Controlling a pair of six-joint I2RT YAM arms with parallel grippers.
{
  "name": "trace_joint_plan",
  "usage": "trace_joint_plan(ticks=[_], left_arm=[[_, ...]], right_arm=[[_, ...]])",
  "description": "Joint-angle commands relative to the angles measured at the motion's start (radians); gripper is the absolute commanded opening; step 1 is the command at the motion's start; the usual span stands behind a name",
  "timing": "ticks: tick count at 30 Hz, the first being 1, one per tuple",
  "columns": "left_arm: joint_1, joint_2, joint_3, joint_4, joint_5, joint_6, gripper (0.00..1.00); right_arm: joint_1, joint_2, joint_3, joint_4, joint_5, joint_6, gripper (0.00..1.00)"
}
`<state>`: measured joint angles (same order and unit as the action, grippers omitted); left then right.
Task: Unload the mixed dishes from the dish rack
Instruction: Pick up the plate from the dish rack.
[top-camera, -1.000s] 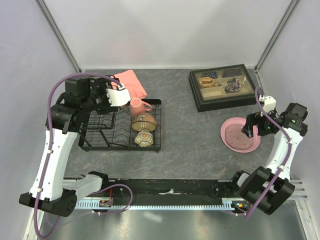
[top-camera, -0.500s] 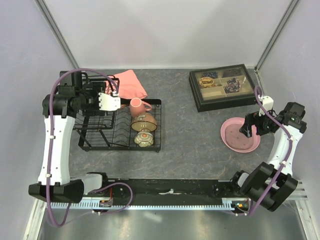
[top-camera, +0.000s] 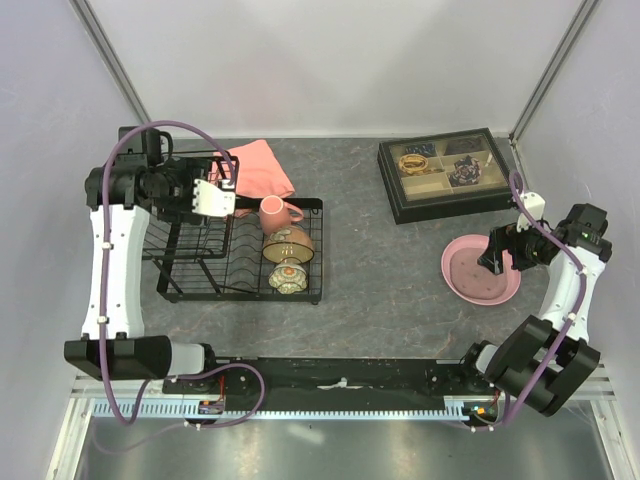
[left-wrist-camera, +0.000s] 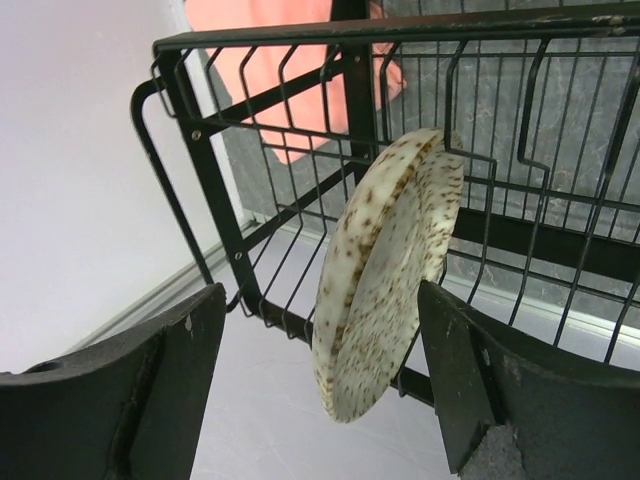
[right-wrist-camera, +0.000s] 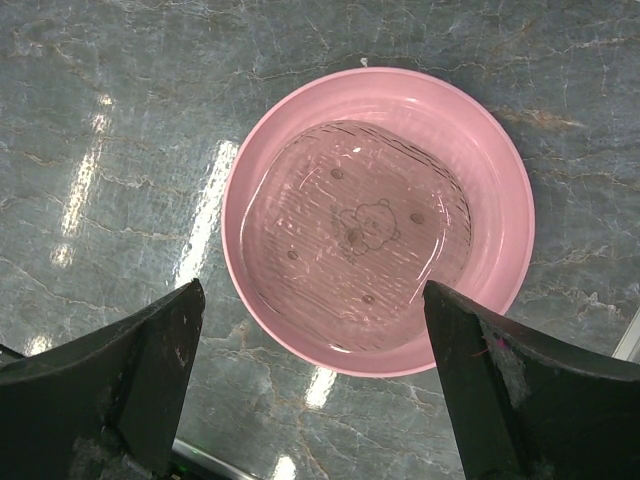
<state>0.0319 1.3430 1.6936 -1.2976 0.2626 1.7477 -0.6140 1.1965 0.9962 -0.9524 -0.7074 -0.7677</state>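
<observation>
Dish rack: on surface at left, part unloaded.
Large pink plate: already out, flat on surface at right; right gripper spread wide above it, empty.
Cream speckled bowl: on edge among rack wires. Left gripper, re-angled over the last second, brackets it wide open without touching; judged next to come out.
Pink mug: in rack, pending.

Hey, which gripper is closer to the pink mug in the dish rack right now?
Left. The left gripper hangs over the dish rack just beside the pink mug, open. The right gripper is far across the table, open above the pink plate.
</observation>
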Motion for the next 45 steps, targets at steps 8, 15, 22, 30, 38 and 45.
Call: trace_joint_plan(ticks=[8, 15, 22, 30, 38, 45], left_arm=[[0.010, 0.070, 0.078, -0.074, -0.011, 0.128, 0.72], [0.011, 0.081, 0.077, -0.077, -0.028, 0.144, 0.55], [0.010, 0.079, 0.064, -0.083, -0.034, 0.145, 0.41], [0.010, 0.074, 0.070, -0.074, -0.034, 0.144, 0.19], [0.010, 0.070, 0.094, -0.071, -0.019, 0.156, 0.03], [0.010, 0.064, 0.142, -0.058, 0.000, 0.159, 0.01]], right_arm=[[0.003, 0.002, -0.031, 0.037, -0.033, -0.036, 0.98], [0.003, 0.008, -0.047, 0.046, -0.033, -0.038, 0.98], [0.003, 0.008, -0.053, 0.052, -0.030, -0.035, 0.98], [0.003, 0.008, -0.060, 0.061, -0.024, -0.028, 0.98], [0.003, 0.009, -0.071, 0.069, -0.021, -0.028, 0.98], [0.003, 0.011, -0.079, 0.076, -0.018, -0.031, 0.98]])
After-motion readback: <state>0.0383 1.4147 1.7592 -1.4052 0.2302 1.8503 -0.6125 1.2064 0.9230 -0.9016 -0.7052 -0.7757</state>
